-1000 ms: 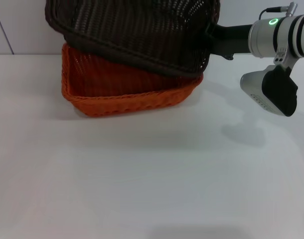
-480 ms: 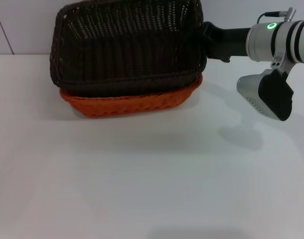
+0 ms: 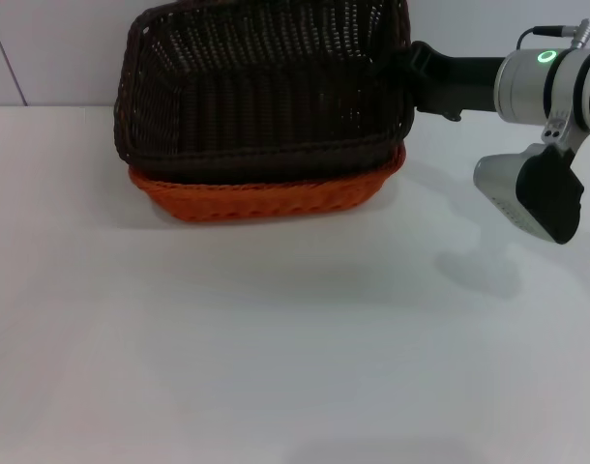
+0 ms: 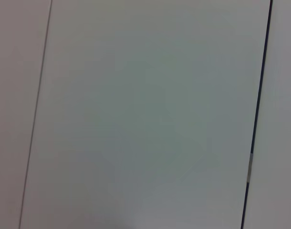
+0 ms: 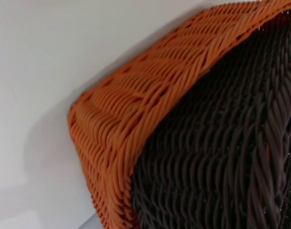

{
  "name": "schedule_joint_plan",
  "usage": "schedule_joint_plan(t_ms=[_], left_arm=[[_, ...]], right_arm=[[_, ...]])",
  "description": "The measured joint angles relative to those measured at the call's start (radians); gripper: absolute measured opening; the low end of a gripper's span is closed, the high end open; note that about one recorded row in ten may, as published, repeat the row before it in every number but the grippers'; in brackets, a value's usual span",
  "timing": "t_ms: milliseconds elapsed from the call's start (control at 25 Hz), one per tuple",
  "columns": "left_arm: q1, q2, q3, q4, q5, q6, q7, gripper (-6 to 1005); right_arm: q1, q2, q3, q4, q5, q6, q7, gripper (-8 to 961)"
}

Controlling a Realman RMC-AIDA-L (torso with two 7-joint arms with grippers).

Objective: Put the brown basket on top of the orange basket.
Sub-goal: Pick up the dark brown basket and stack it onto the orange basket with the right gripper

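Note:
The brown basket (image 3: 266, 97) sits nested in the orange basket (image 3: 266, 198) at the back of the white table (image 3: 276, 348); only the orange basket's lower wall shows beneath it. My right gripper (image 3: 403, 72) reaches in from the right and is at the brown basket's right rim, its fingers opened to let go of it. The right wrist view shows, close up, the brown weave (image 5: 222, 157) inside the orange rim (image 5: 136, 124). My left gripper is out of view.
A pale wall stands right behind the baskets. My right arm's silver wrist and its camera housing (image 3: 532, 193) hang over the table's right side. The left wrist view shows only a pale panelled surface (image 4: 145, 114).
The brown basket, held tilted above the orange one a second ago, has come down level into it. Both baskets and my right arm have since shifted slightly to the right.

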Motion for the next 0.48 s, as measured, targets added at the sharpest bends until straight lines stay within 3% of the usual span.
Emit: schedule_joint_plan(t_ms=[240,480], left_arm=[[-0.003,0.002,-0.011,-0.011,-0.001,-0.002,-0.008,808],[-0.004,0.005,-0.011,-0.019,-0.001,-0.002,-0.025,808]], right_arm=[[-0.023,0.002,-0.061,0.012,0.078,0.047,-0.007,493],[-0.021,0.002,-0.124,0.001,0.130,0.126,-0.010,659]])
